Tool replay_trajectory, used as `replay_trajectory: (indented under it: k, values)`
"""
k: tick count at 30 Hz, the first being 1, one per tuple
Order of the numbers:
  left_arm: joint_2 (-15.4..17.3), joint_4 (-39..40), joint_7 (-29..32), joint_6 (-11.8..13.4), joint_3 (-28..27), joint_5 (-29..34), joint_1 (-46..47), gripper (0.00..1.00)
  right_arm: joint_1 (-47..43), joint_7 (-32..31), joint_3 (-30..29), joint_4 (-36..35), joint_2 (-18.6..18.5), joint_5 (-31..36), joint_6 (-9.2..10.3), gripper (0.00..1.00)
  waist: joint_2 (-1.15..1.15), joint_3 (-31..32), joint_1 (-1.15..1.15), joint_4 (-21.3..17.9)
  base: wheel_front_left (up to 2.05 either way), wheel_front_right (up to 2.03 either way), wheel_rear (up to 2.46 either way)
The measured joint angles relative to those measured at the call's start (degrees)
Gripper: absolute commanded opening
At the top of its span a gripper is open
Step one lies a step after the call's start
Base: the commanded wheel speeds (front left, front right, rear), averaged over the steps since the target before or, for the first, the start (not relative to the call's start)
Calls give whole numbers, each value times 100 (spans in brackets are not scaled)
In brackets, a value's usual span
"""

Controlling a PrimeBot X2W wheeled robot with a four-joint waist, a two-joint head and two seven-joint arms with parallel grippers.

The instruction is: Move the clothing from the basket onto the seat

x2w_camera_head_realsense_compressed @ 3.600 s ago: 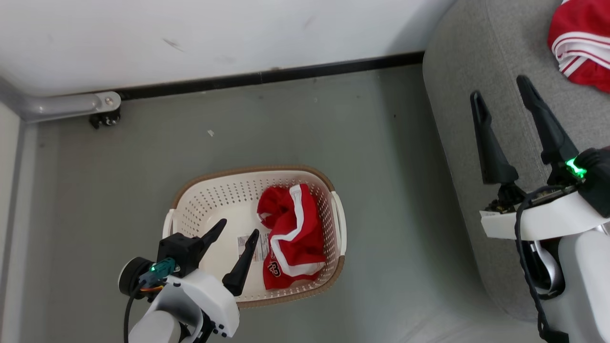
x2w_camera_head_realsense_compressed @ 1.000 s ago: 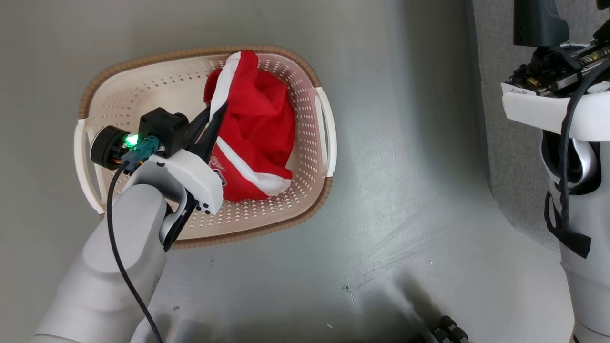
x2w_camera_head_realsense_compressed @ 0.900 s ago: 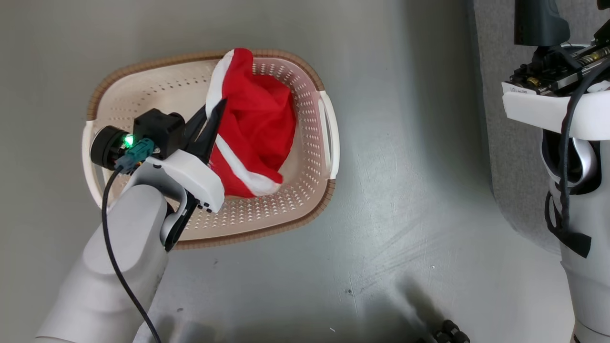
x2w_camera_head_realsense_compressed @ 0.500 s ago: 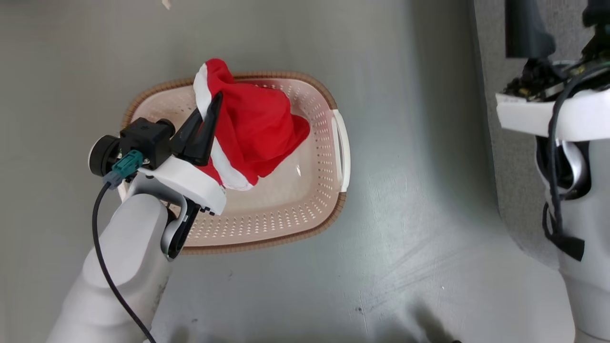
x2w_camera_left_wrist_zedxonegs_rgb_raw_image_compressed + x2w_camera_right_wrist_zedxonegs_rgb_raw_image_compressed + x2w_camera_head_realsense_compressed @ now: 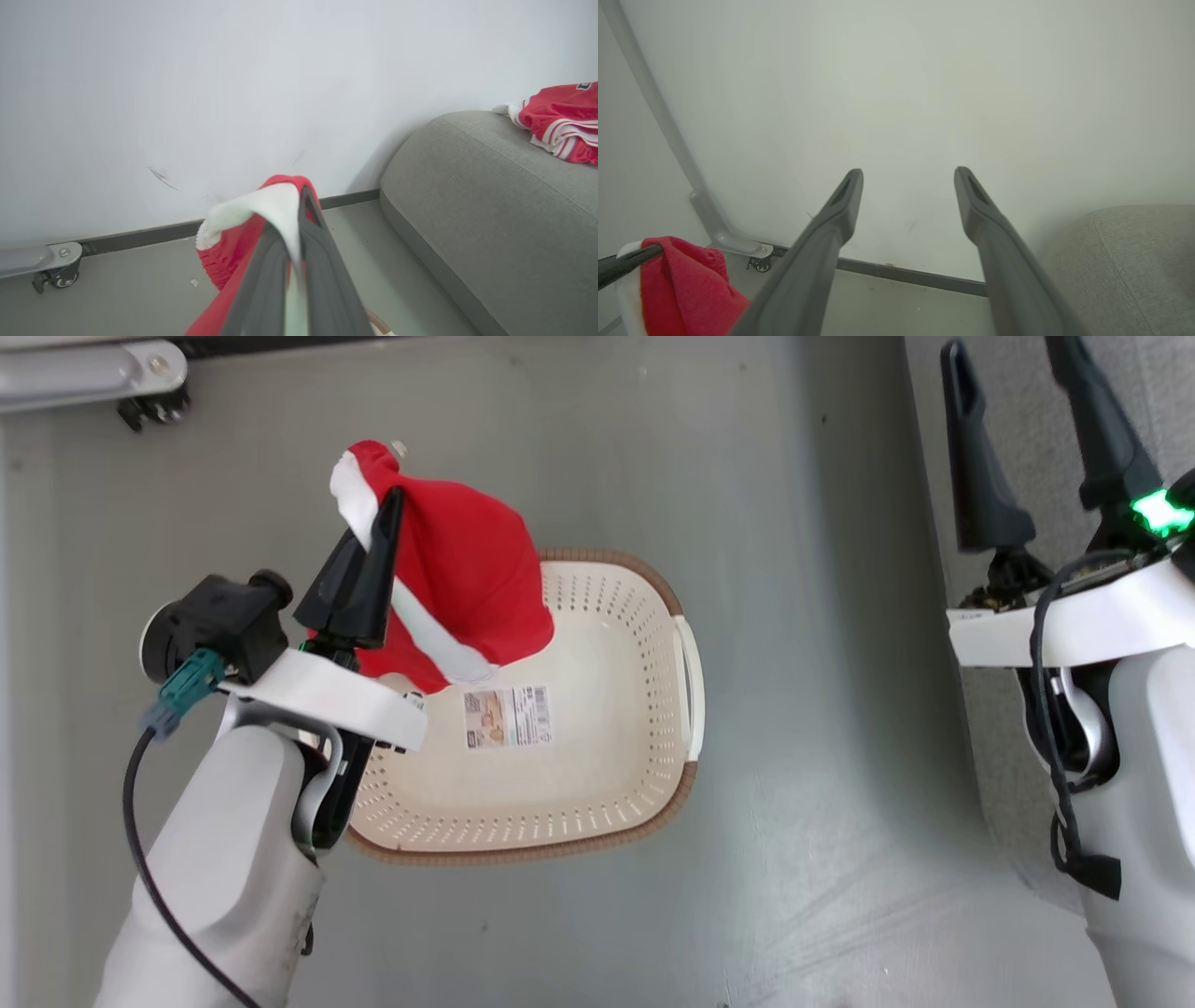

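Jaws of the left gripper (image 5: pixel 385 513) were clenched on the white-trimmed edge of a red sports garment (image 5: pixel 467 588). The garment hung above the far-left rim of the cream laundry basket (image 5: pixel 667 747), clear of its bottom. Pinching the trim rather than the bulk let the soft fabric drape freely, so it would likely clear the perforated wall on the way out. What showed of the basket's bottom was bare but for a label sticker (image 5: pixel 507 717).

Jaws of the right gripper (image 5: pixel 909 173) stood spread and held nothing at the edge of the grey seat (image 5: pixel 490 210) on the right, seemingly to leave the carrying arm room. A second red garment with white stripes (image 5: pixel 558 116) lay on the seat's far part, suggesting the held piece was the last to cross.
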State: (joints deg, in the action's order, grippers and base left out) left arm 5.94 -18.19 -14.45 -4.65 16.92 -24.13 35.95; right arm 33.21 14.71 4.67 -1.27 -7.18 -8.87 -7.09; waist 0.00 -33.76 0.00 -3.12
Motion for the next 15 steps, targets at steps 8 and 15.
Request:
replay_trajectory:
  k: [8, 15]
  values:
    - [0, 702, -1, 130, -358, 125, -495, 0, -335, 0, -36, 202, -21, -67, 0, 100, 0, 531, 0, 107, 0, 0, 0]
    - [-3, 1209, -1, 229, -697, 149, -899, 0, -625, 0, -62, 301, -20, -67, 0, 100, 0, 998, 0, 171, 0, 0, 0]
